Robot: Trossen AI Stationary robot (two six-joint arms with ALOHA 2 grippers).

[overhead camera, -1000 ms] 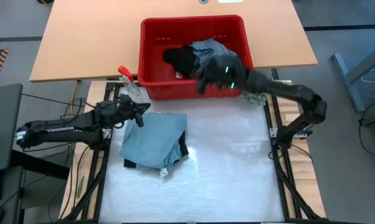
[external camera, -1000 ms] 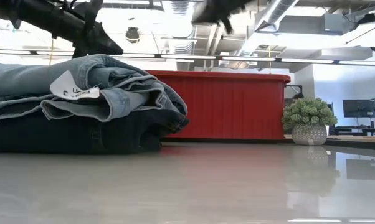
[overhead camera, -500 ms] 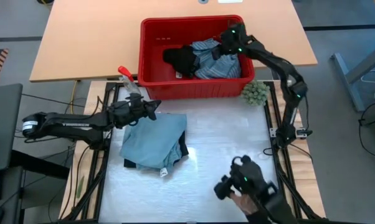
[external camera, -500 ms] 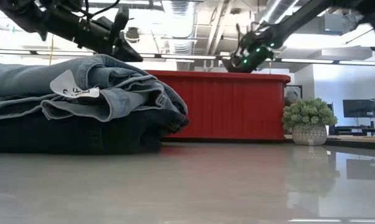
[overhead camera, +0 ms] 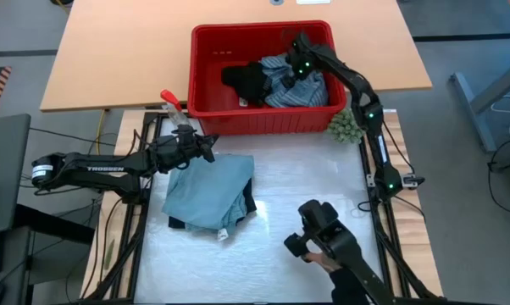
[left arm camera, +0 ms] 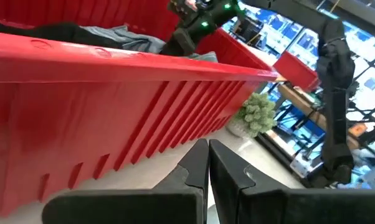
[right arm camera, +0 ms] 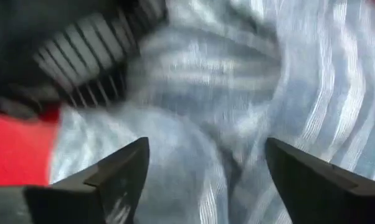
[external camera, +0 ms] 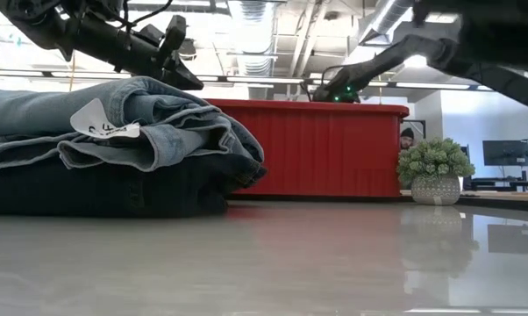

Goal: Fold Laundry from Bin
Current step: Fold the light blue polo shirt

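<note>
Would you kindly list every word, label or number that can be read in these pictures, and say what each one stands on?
"TROSSEN": white lettering on the left arm, high view.
White tag on the folded jeans: dark marks, too blurred to read.
White label inside the bin: too small to read.
Nothing else is legible.

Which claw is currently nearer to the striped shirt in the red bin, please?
The right claw: it hangs open directly over the striped shirt inside the bin. The left claw sits shut outside the bin's front wall, above the folded jeans.
</note>
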